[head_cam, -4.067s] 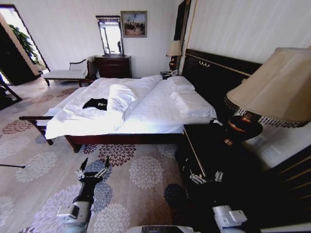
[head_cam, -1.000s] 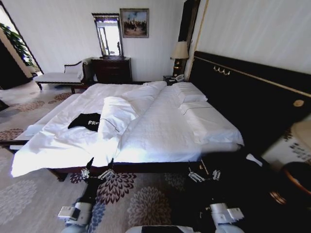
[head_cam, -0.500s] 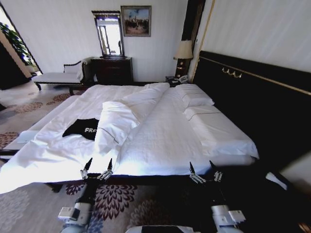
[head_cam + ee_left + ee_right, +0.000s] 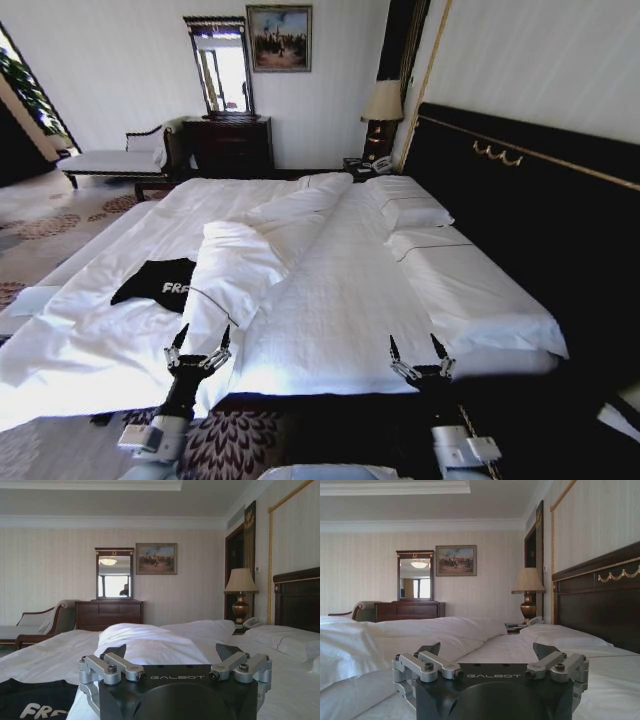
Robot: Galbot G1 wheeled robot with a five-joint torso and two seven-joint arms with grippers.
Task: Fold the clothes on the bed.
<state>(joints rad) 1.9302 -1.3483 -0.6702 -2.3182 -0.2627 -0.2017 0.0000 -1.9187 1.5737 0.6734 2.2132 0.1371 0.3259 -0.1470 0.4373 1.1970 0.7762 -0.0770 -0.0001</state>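
T-shirt [image 4: 160, 283] on bed [image 4: 330, 290] — grippers [image 4: 198, 348] [image 4: 420, 358] spread, empty.

Hotel-style bedroom; double bed [image 4: 330, 300], dresser [image 4: 227, 143], bedside lamp [image 4: 383, 105].

Daylit room, bright white bed [image 4: 330, 290], dark underexposed headboard [image 4: 520, 210], fisheye edges.

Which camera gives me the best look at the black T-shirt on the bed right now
The head view. It looks down on the black T-shirt lying on the white bed, left of the duvet fold, ahead of the open left gripper. The left wrist view catches just a corner of it with part of its lettering. In the right wrist view, raised bedding blocks that side.
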